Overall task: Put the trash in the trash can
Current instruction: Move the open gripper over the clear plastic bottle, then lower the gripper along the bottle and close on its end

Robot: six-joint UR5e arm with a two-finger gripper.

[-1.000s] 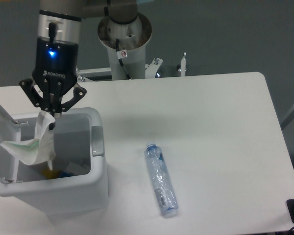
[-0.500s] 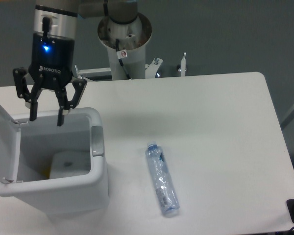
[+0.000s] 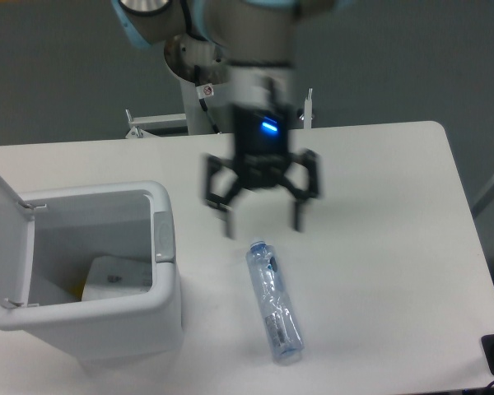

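Hand [image 3: 262, 224] spread wide, empty, blurred — above bottle [image 3: 272, 302] lying on bench [image 3: 379, 206]; bin [image 3: 90, 276] at left, lid up.

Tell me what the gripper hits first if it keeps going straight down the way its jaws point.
Most likely the capped end of the water bottle, lying just below the open gripper. Depth is unclear from this one view, so it could instead reach bare table beside the cap.

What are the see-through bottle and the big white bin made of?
The clear bluish crushed bottle lying on the table looks like thin plastic: see-through, dented, glinting. The white rectangular bin with rounded corners looks like thicker, smooth hard plastic, opaque with a slight sheen.
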